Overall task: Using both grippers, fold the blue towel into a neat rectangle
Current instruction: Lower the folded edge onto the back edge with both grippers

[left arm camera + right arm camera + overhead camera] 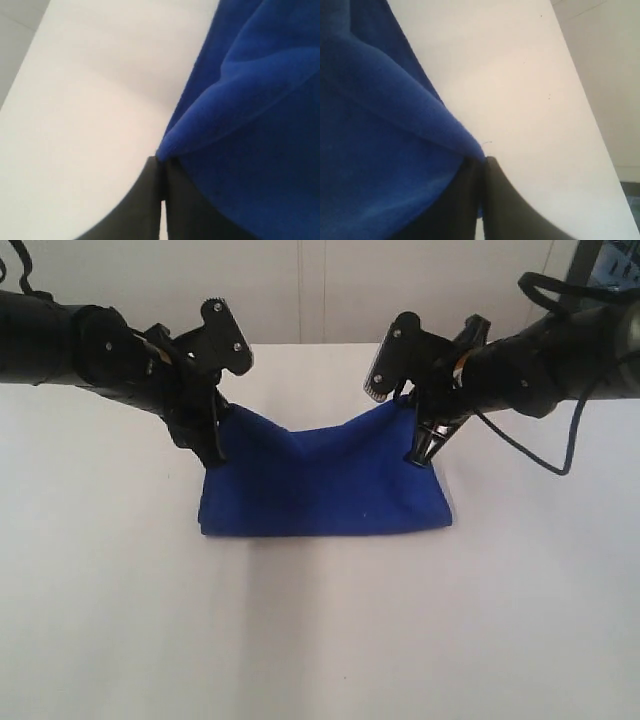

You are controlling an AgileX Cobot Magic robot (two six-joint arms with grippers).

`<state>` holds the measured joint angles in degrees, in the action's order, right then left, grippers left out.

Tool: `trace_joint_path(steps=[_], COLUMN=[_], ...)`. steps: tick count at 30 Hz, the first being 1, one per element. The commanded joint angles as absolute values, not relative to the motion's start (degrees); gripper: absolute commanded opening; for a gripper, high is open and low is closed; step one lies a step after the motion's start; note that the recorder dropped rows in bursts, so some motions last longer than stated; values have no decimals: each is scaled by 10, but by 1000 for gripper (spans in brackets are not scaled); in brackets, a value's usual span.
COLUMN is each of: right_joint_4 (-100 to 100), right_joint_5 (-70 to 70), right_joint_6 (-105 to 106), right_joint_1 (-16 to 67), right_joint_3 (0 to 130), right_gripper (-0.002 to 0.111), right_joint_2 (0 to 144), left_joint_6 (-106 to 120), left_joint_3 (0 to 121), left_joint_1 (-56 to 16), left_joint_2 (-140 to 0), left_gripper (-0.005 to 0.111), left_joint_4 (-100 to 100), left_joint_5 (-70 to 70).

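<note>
White table (320, 640) filled most of the ext view, w/ a pale wall (320, 290) behind it; I saw the towel (325, 485) about mid-table, deep blue, its lower edge resting flat on the surface nearest the cam, its two upper corners raised off the table; the top edge sagged in a shallow dip btwn them.

L arm (60, 340) came in from the left side of the ext view, R arm (560, 360) from the right, both black, both angled down toward the cloth; a black cable (540, 455) hung in a loop under the R arm.

L gripper (214, 452) sat at the towel's upper left corner, R gripper (420, 454) at the upper right corner, well apart, towel spanning btwn.

Wrist views, closer: L fingers (145, 210) were pressed together w/ only a thin slit of light btwn them, a pinched point of blue cloth at their tips; so clamped tight on the towel corner. R fingers (510, 210) the same, closed to a hairline, blue cloth caught at the tips and draping away to one side.

Smallest bit: a fine dark thread-like mark showed against the table just beyond the R fingertips.
</note>
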<state>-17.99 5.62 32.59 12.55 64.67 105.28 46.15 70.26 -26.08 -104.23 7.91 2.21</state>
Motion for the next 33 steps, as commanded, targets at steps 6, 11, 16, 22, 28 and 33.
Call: trace_joint_path(steps=[6, 11, 16, 22, 28, 33], right_joint_4=[-180, -180, -180, -180, -180, -180], right_joint_5=[15, 4, 4, -19, -44, -58], right_joint_6=[332, 332, 332, 345, 345, 348], right_joint_1=[118, 118, 106, 86, 84, 84], right_joint_3=[676, 693, 715, 715, 715, 715], right_gripper=[0, 0, 0, 0, 0, 0], right_joint_2=[1135, 1146, 1145, 1178, 1198, 1202], left_joint_6=[465, 475, 477, 484, 484, 484], left_joint_3=[704, 712, 732, 732, 733, 733], left_joint_1=[-241, -241, -240, -240, -240, -240], left_joint_2=[-1106, -1113, -1116, -1151, -1169, -1173], left_gripper=[0, 0, 0, 0, 0, 0], left_joint_4=[84, 84, 84, 84, 84, 84], left_joint_5=[-28, -37, -59, -98, -126, -125])
